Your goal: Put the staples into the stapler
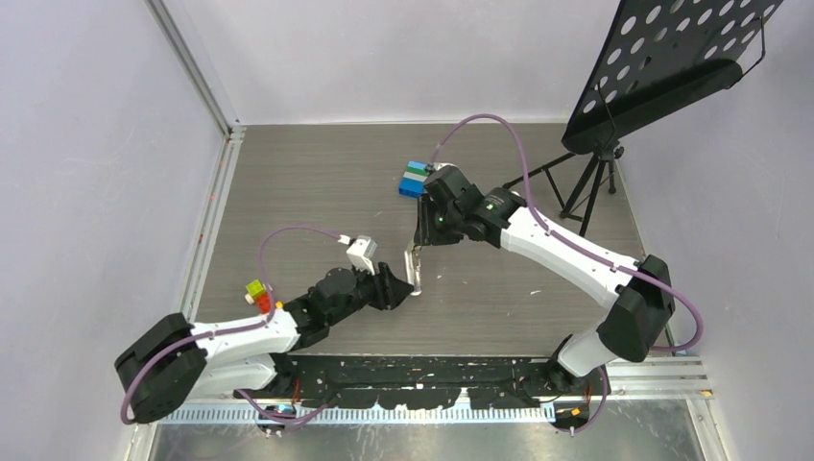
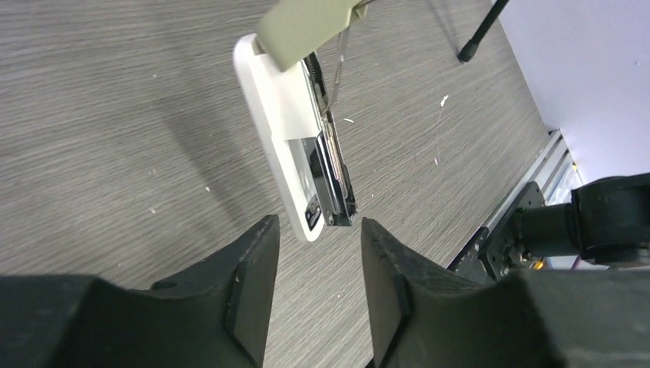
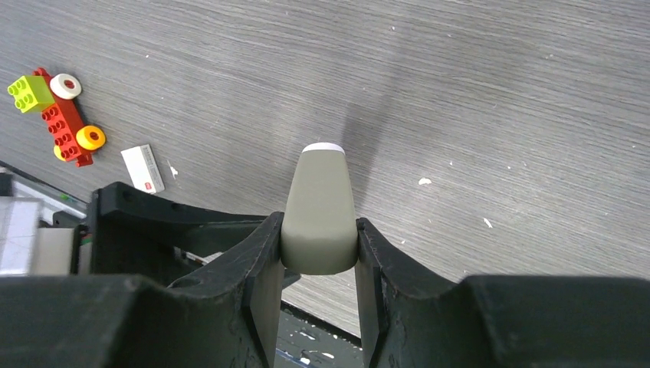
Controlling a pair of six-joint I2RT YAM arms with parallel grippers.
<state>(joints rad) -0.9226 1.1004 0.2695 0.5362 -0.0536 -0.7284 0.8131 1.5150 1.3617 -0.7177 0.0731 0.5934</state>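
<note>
My right gripper (image 1: 423,233) is shut on the olive-beige top of the stapler (image 3: 320,207) and holds it in the air. The stapler (image 1: 415,265) hangs open below it. In the left wrist view its white base (image 2: 285,130) and silver channel (image 2: 334,178) point down toward my left gripper (image 2: 318,226). That gripper (image 1: 402,288) is open and empty, its fingertips just below the stapler's lower end, not touching it. The staples box (image 3: 142,168), white with a red mark, lies flat on the table near the left arm. I cannot see it in the top view.
A red-yellow toy brick car (image 3: 61,115) (image 1: 257,293) sits by the staples box and shows at the left arm. Blue and green bricks (image 1: 415,178) lie behind the right gripper. A black music stand (image 1: 662,67) stands at the back right. White specks dot the floor.
</note>
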